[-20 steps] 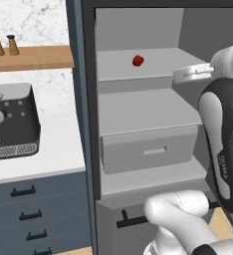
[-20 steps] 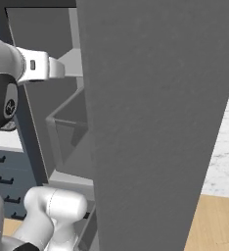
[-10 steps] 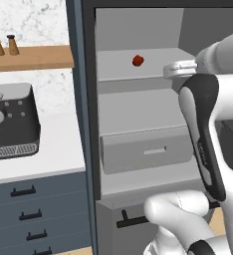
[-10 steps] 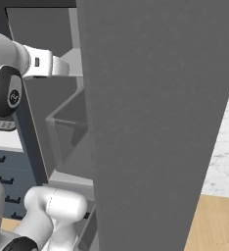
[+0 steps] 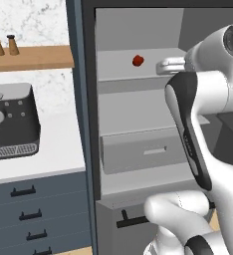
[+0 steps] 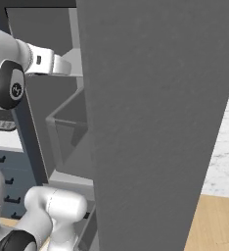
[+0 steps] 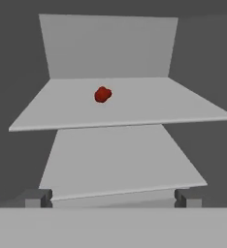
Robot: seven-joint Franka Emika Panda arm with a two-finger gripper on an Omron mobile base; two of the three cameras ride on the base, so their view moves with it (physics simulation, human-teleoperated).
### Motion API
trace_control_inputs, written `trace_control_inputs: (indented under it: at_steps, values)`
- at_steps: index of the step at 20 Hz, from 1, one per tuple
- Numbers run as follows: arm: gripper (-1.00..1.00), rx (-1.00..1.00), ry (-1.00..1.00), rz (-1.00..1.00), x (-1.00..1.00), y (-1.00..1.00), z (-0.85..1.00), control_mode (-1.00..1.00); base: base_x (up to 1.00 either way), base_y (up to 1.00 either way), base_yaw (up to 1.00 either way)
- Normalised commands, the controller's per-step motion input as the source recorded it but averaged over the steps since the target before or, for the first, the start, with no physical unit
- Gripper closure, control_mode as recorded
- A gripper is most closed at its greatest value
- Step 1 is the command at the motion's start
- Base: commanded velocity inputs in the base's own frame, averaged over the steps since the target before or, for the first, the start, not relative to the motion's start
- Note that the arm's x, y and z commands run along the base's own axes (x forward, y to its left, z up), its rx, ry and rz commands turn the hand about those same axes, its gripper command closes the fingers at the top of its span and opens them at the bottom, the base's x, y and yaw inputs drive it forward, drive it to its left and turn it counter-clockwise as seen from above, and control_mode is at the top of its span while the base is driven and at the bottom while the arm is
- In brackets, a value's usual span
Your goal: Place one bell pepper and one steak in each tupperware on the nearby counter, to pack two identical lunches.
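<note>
The open refrigerator cabinet [image 5: 138, 124] stands directly ahead of the hand, and its grey door [image 6: 155, 122] swings out on the hand's right side, blocking most of the right base view. The white surface [image 5: 49, 154] lies well off to the hand's left, over dark blue-grey drawers [image 5: 34, 219] with black bar handles. On that surface sits a black and grey coffee machine [image 5: 14, 122], well apart from the hand. A wooden wall shelf [image 5: 31, 57] above it carries three small shaker bottles [image 5: 4, 45]. Inside the cabinet, the upper shelf [image 7: 183, 106] lies ahead of and about level with the hand, the lower shelf [image 7: 125, 160] lies ahead of and below it, and a closed grey drawer [image 5: 138, 152] sits further below. No brand, label or legible writing can be made out on any item; the round marking on the arm's dark joint is too small to read. The hand [image 7: 113, 197] is fully open: its two fingertips [image 7: 37, 197] stand at the widest spread, hold nothing and touch nothing. In the left base view the hand's grey body projects toward the upper shelf. The bell pepper [image 7: 102, 94] rests alone on the upper shelf, ahead of the hand, slightly left of centre between the fingertips and well apart from them.
</note>
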Motion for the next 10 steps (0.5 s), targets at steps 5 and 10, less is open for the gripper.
trace_control_inputs:
  at_steps: [5,10]
  values:
    - [-1.0,0.0,0.0,0.04,0.24,-0.13,-0.32,-1.0,0.0,0.0,0.0]
    - [-1.0,0.0,0.0,0.01,0.34,-0.03,-0.05,-1.0,0.0,0.0,0.0]
